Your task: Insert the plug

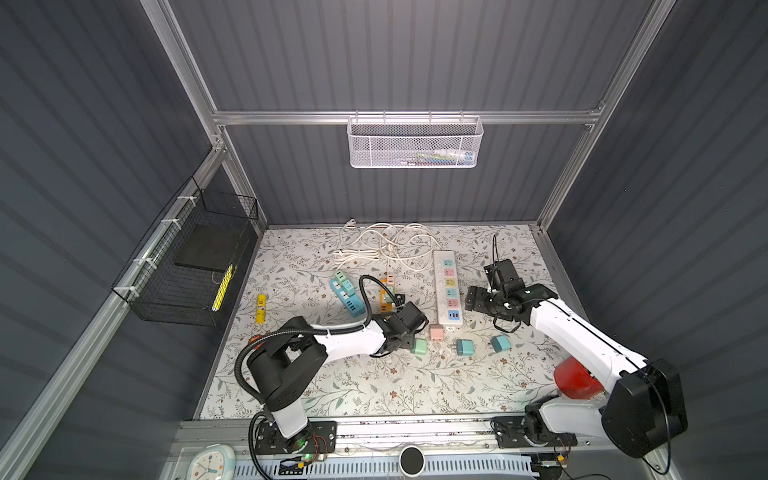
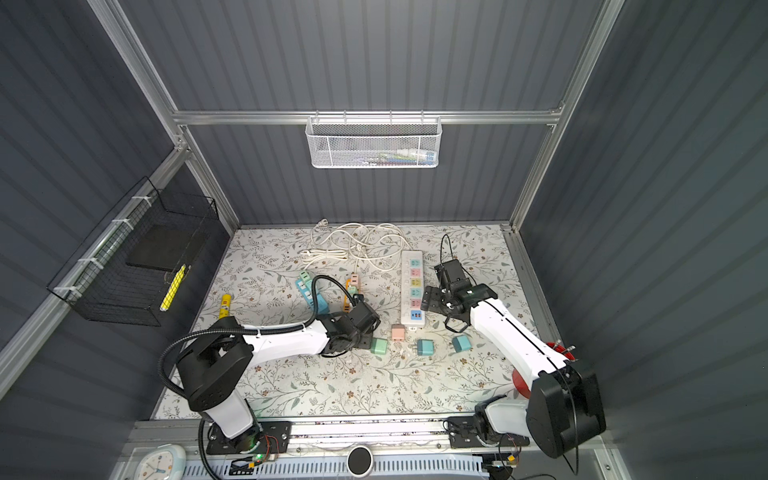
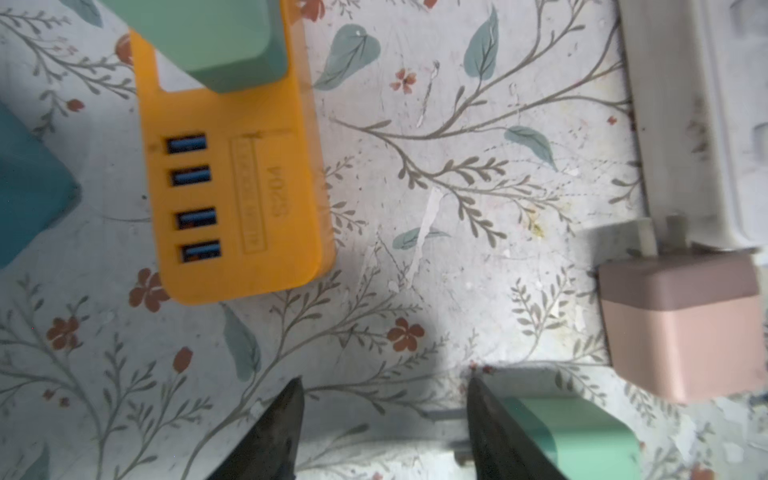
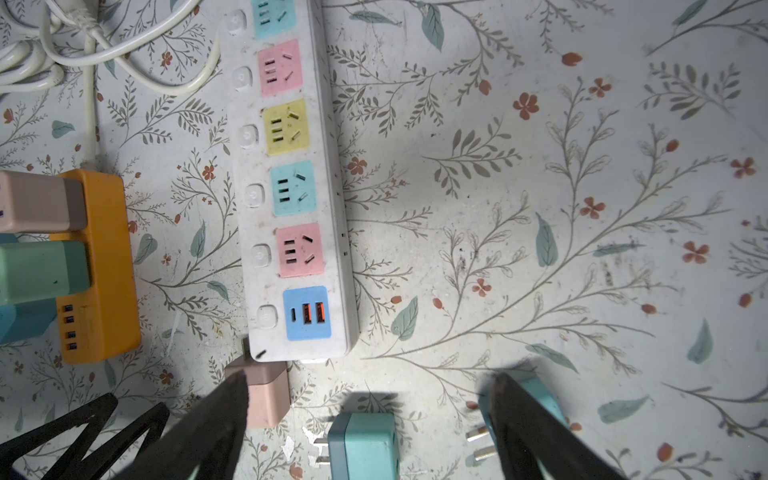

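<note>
Grey panels (image 1: pixel 395 62) wall a floral table (image 1: pixel 353 386) bearing a white power strip (image 1: pixel 448 291). Near the strip, the left gripper (image 3: pixel 384 382) and right gripper (image 4: pixel 370 374) gape, empty.

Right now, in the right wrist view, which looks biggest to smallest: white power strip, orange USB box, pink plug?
1. white power strip, even with its top cut off
2. orange USB box
3. pink plug

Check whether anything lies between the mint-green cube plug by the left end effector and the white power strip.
Yes: a pink cube plug lies between the mint-green cube plug and the near end of the white power strip, prongs at its edge. Nothing visible covers its sockets.
</note>
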